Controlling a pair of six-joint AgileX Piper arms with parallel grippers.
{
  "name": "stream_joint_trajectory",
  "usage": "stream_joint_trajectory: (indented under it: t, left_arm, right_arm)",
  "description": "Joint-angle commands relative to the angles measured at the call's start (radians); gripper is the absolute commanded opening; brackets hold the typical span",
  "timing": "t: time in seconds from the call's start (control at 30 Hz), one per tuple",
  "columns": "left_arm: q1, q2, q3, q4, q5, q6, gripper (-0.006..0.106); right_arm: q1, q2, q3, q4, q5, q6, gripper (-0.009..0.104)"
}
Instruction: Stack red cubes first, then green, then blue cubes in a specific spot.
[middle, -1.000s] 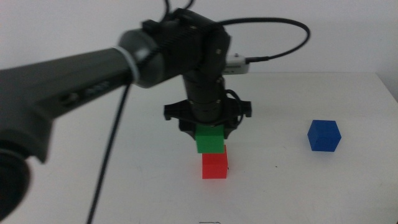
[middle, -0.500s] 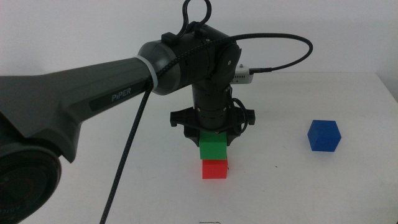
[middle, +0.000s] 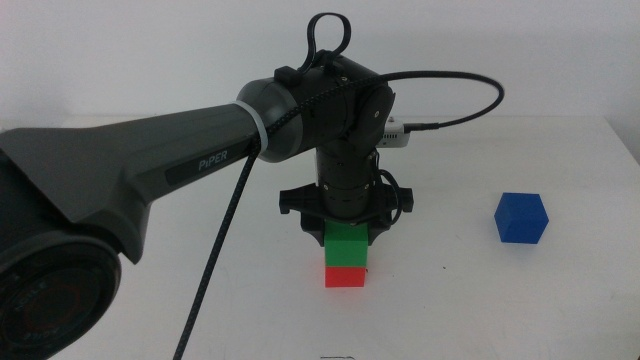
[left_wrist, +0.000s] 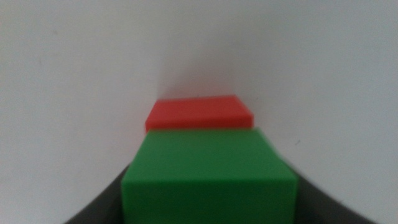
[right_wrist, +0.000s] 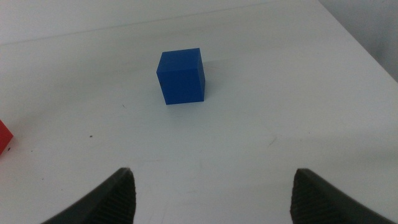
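Green, matte and solid, the small green cube (middle: 346, 246) now sits lower than it did a second ago: across the last second the left gripper (middle: 345, 228) has carried it down until its underside meets, or all but meets, the top of the small matte red cube (middle: 345, 275). The green cube hides more of the red one than it did half a second ago in the middle view. The left gripper's fingers remain clamped on the green cube's sides; the left wrist view shows the green cube (left_wrist: 208, 174) between the dark fingers, with the red cube (left_wrist: 199, 113) directly beneath it and showing only along one edge.

The red cube rests on the plain white tabletop (middle: 200, 300) near the centre, which serves as the stacking spot.

Judgement: the second layer is placed but not yet released. The next action called for is to part the fingers without nudging the stack.

The small deep-blue cube (middle: 521, 218) stands alone, well apart from the stack, toward the right side. The right gripper (right_wrist: 211, 186) waits with its fingers wide apart, facing the blue cube (right_wrist: 181, 76).
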Motion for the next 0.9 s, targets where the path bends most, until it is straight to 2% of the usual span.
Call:
stream_joint_trajectory:
  t: [0.0,0.23,0.4,0.43,0.57,0.6,0.77,0.87]
  left_arm:
    - [-0.007,-0.049,-0.03,-0.011,-0.006,0.0,0.014]
    - [-0.007,-0.047,-0.03,-0.008,-0.005,0.014,0.016]
    - [-0.005,-0.047,-0.03,-0.005,-0.005,0.023,0.027]
    - [-0.005,-0.047,-0.03,0.0,-0.005,0.032,0.036]
    - [-0.005,-0.047,-0.03,0.004,-0.005,0.037,0.052]
    - [-0.005,-0.047,-0.03,0.004,-0.005,0.039,0.062]
    - [-0.005,-0.047,-0.035,0.007,-0.005,0.085,0.088]
    - [-0.005,-0.05,-0.044,0.007,-0.004,0.12,0.094]
  right_arm:
    - [-0.008,-0.014,-0.009,-0.013,-0.047,-0.011,0.063]
    - [-0.008,-0.014,-0.009,-0.013,-0.047,-0.011,0.063]
    - [-0.008,-0.014,-0.009,-0.013,-0.047,-0.011,0.063]
    - [-0.008,-0.014,-0.009,-0.013,-0.047,-0.011,0.063]
    - [-0.008,-0.014,-0.009,-0.013,-0.047,-0.011,0.063]
    - [-0.008,-0.014,-0.009,-0.013,-0.047,-0.011,0.063]
    - [-0.008,-0.014,-0.009,-0.013,-0.047,-0.011,0.063]
    - [-0.008,-0.014,-0.009,-0.013,-0.047,-0.011,0.063]
